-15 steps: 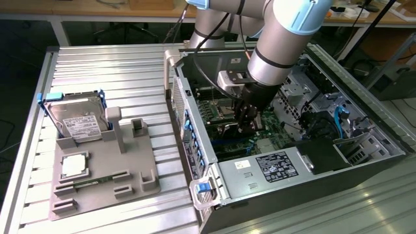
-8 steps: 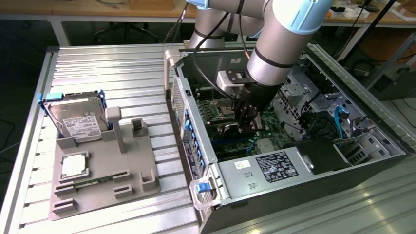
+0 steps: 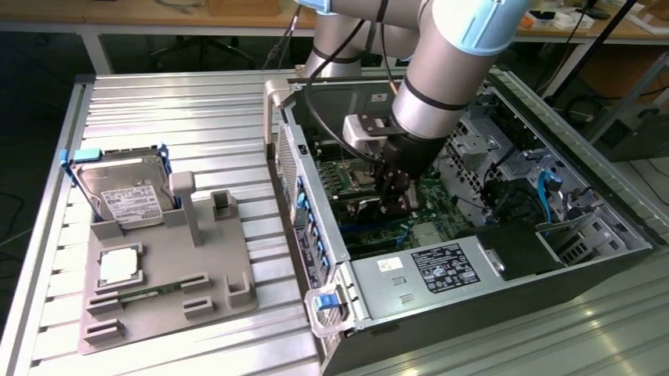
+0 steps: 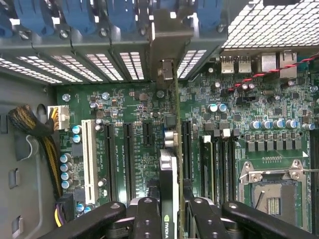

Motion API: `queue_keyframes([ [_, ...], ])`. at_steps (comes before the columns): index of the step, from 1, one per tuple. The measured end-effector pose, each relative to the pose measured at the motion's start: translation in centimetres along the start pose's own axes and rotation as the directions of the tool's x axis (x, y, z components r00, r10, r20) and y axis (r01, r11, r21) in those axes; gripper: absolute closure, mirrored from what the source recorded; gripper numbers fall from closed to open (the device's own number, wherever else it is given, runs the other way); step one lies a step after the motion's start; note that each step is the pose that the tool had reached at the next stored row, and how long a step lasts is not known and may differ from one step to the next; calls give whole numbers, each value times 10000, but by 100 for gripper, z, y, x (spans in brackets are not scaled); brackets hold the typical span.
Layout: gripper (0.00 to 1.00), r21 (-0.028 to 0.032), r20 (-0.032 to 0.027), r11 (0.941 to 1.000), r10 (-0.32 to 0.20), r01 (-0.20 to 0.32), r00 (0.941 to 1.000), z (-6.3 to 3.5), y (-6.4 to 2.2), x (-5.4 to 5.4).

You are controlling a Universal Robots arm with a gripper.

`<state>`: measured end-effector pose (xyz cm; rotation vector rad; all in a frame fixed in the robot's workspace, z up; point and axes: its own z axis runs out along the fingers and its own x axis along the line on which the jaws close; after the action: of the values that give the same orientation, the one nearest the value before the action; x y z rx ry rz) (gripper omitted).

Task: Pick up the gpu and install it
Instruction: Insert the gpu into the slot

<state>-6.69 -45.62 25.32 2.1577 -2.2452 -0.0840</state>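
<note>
Black fingers [image 4: 149, 219] of the gripper [image 4: 172, 216] sat closest to the wrist camera, closed on the gpu [image 4: 168, 184], which stood edge-on between them with its green logo facing up; its metal bracket [image 4: 167, 45] reached to the slot openings in the rear wall of the computer case [image 3: 627, 235], and its lower edge stood over the green motherboard [image 4: 249, 104], in line with the long black slots. From the exterior view, the gripper [image 3: 395, 205] hung deep inside the open case; a hard drive [image 3: 124, 188] stood in a grey fixture [image 3: 168, 294] on the slatted table [image 3: 178, 117] at that view's left.
</note>
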Motion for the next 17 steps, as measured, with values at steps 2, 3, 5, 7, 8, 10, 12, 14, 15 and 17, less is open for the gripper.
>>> queue_keyframes([
  [2,73,1,2,10000,1,-1,10000,-2,1,10],
  [3,73,0,-1,10000,3,-3,10000,-3,1,15],
  [5,73,0,-1,10000,2,-2,10000,-4,0,27],
  [7,73,0,-2,10000,2,-2,10000,-4,0,34],
  [8,73,0,-2,10000,2,-2,10000,-4,-1,39],
  [10,73,4,-1,10000,1,-1,10000,1,0,43],
  [12,73,10,-6,10000,1,-1,10000,14,1,46],
  [14,73,15,-13,10000,2,-2,10000,31,5,48],
  [15,73,20,-6,10000,1,-1,10000,44,9,48],
  [17,73,21,-5,10000,1,-1,10000,65,14,48],
])
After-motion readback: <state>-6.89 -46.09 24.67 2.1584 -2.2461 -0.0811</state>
